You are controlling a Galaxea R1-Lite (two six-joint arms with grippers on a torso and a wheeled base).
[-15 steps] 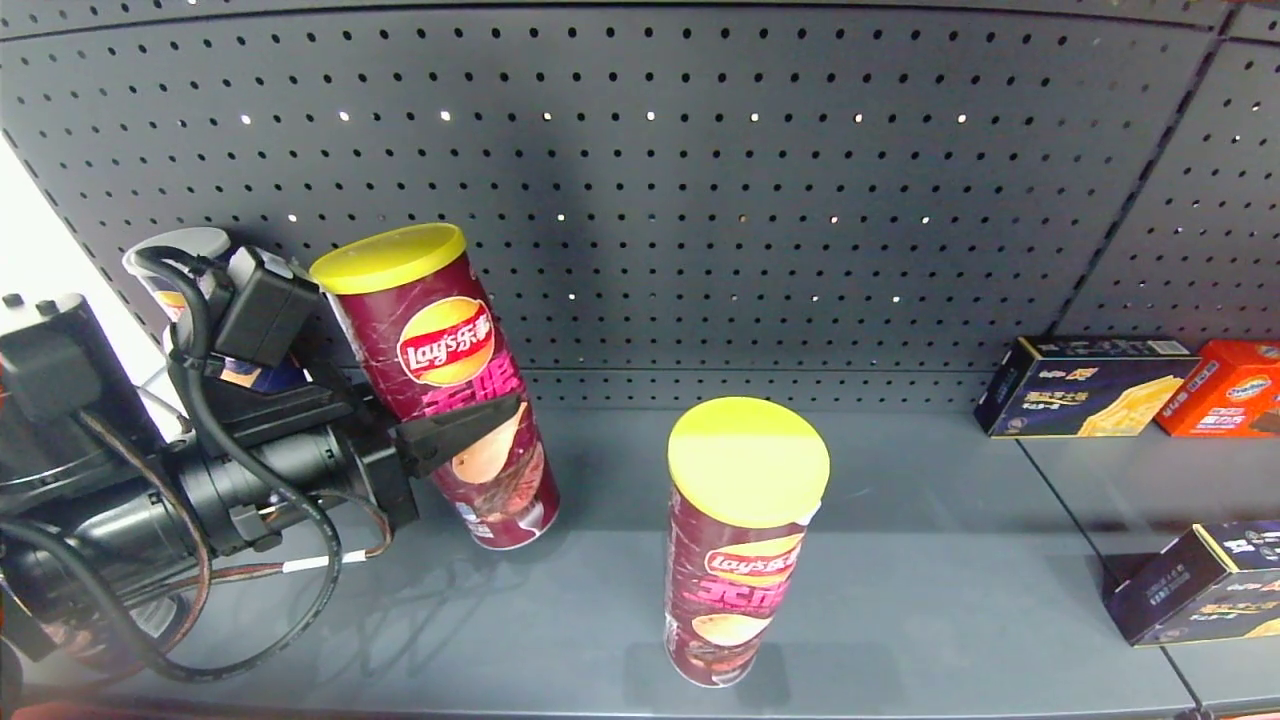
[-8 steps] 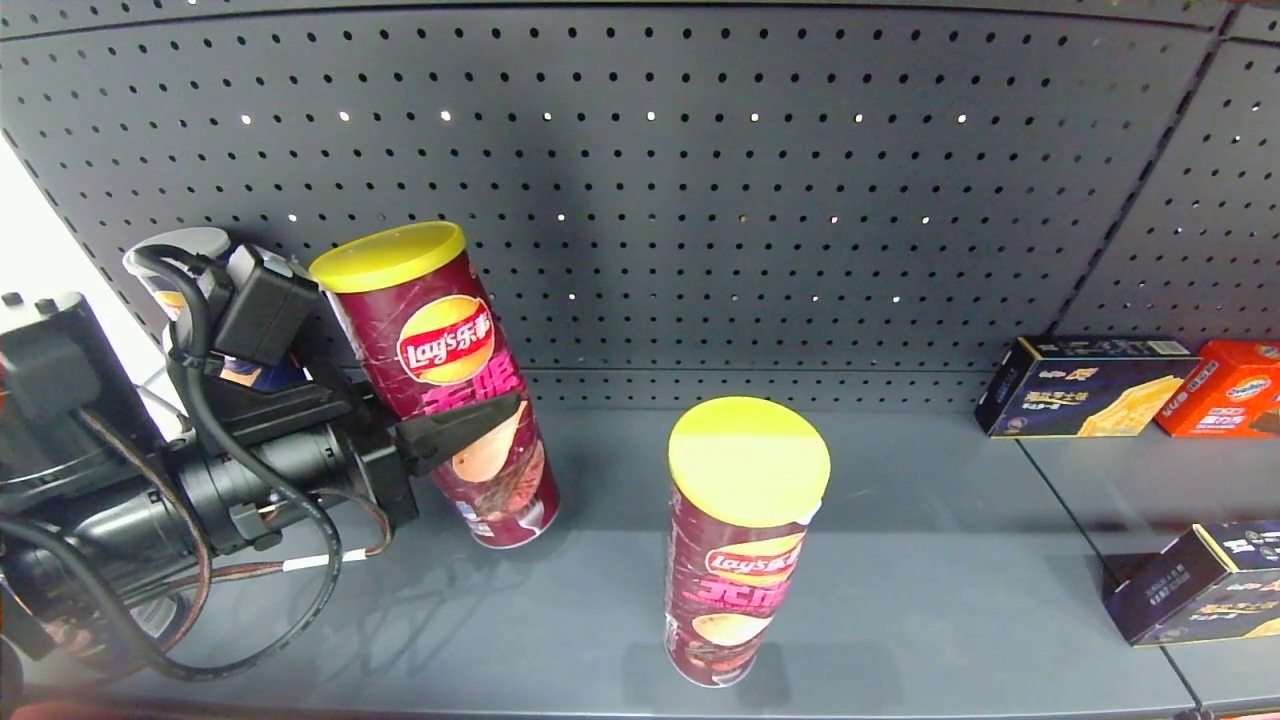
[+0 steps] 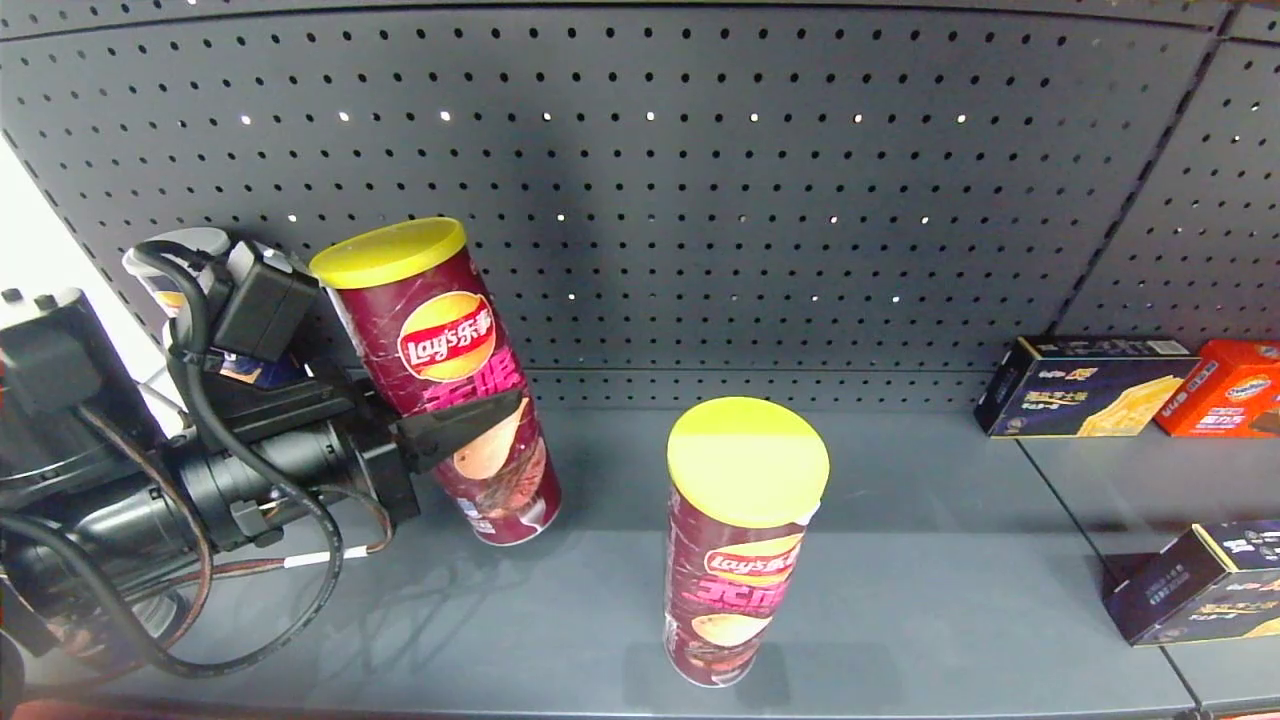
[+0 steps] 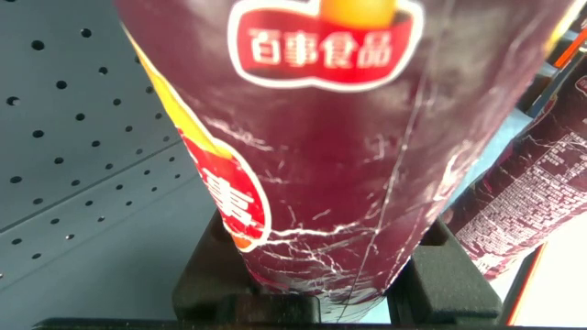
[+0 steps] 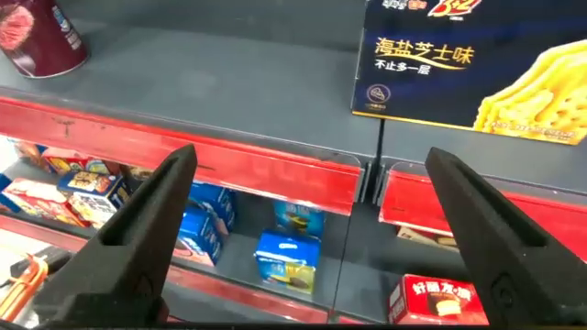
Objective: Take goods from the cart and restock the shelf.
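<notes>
L hand [image 3: 478, 435] clamping tilted chip can [image 3: 440, 370], placing it on shelf [image 3: 900, 560]; next: needing righting, then release. R hand [image 5: 310, 156] gaping.

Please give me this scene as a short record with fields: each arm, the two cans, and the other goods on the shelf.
left gripper: jaws shut on held chips can, left of shelf
held chips can: yellow lid, tilted, base near shelf
standing chips can: upright, mid-shelf, apart from held one
right gripper: jaws open, empty
right of shelf: dark blue box, orange box

Grey shelf [image 3: 900, 580], upright can [image 3: 740, 560], boxes [image 3: 1085, 385]
</notes>
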